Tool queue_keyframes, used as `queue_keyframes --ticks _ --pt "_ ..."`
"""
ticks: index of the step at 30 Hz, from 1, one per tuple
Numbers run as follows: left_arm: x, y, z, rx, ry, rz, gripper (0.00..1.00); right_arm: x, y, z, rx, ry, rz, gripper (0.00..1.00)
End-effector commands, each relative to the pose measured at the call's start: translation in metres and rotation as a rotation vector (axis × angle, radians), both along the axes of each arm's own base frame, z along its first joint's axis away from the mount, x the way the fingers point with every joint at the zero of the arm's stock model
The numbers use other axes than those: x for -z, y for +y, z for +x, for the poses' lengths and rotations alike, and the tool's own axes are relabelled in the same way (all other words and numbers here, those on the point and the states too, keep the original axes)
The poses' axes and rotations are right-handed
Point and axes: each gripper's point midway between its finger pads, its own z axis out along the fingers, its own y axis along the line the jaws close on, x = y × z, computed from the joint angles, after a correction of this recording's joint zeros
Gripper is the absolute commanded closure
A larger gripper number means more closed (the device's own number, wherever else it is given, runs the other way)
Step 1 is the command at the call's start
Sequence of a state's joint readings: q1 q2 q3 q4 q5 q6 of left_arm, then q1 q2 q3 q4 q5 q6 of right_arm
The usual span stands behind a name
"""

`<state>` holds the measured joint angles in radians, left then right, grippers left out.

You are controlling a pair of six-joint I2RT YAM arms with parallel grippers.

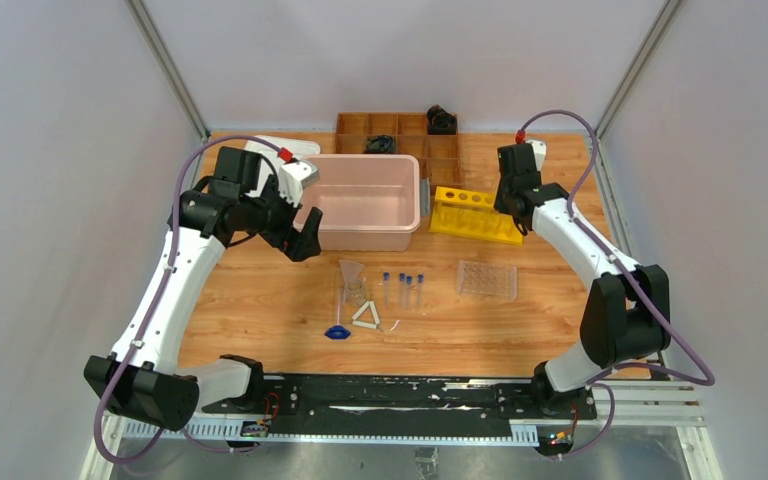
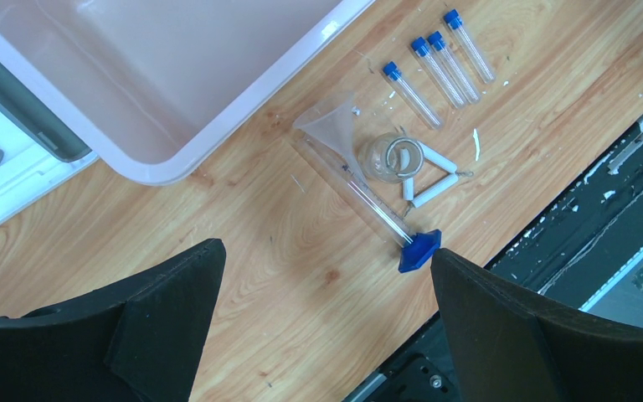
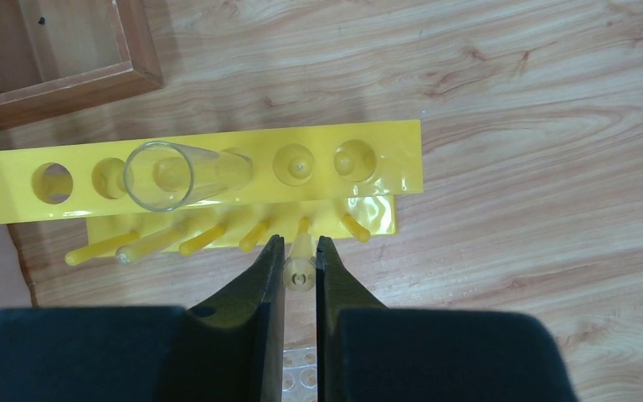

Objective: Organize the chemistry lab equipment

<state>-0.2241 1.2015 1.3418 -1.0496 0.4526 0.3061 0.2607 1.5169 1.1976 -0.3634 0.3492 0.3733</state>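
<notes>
While the left gripper (image 2: 326, 255) hung with jaws released at 8 o'clock of the pink bin (image 2: 218, 142), the right gripper (image 3: 300, 243) stood clenched on a clear tube at the yellow rack (image 3: 385, 180). The blue-capped tubes (image 1: 403, 288) lay loose, with the glass funnel (image 1: 351, 274) at their 9 o'clock and the clear tube rack (image 1: 487, 280) at 3 o'clock. The white triangle (image 1: 365, 316) and blue piece (image 1: 337, 332) lay near 7 o'clock.

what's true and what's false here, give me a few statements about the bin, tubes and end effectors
1. The pink bin is empty. True.
2. The left end effector is shut on a funnel. False: it is open, holding nothing.
3. Four blue-capped tubes lie on the table. True.
4. The yellow rack holds no tube. False: clear tubes sit in it.
5. The right end effector is shut on the yellow rack. False: it is shut on a clear tube.
</notes>
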Motion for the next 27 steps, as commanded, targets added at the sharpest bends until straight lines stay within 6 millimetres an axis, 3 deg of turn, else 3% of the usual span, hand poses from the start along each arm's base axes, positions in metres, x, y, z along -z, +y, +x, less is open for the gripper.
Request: queue_keyframes --ticks 1,27 --pt "-0.013 -0.003 0.001 0.017 -0.041 -0.017 0.00 0.005 -0.008 0.005 0.020 0.004 -0.009 1.00" --pt "-0.006 -0.003 -0.004 0.024 -0.024 -0.017 0.00 0.032 -0.002 0.000 -0.004 0.070 0.000 1.00"
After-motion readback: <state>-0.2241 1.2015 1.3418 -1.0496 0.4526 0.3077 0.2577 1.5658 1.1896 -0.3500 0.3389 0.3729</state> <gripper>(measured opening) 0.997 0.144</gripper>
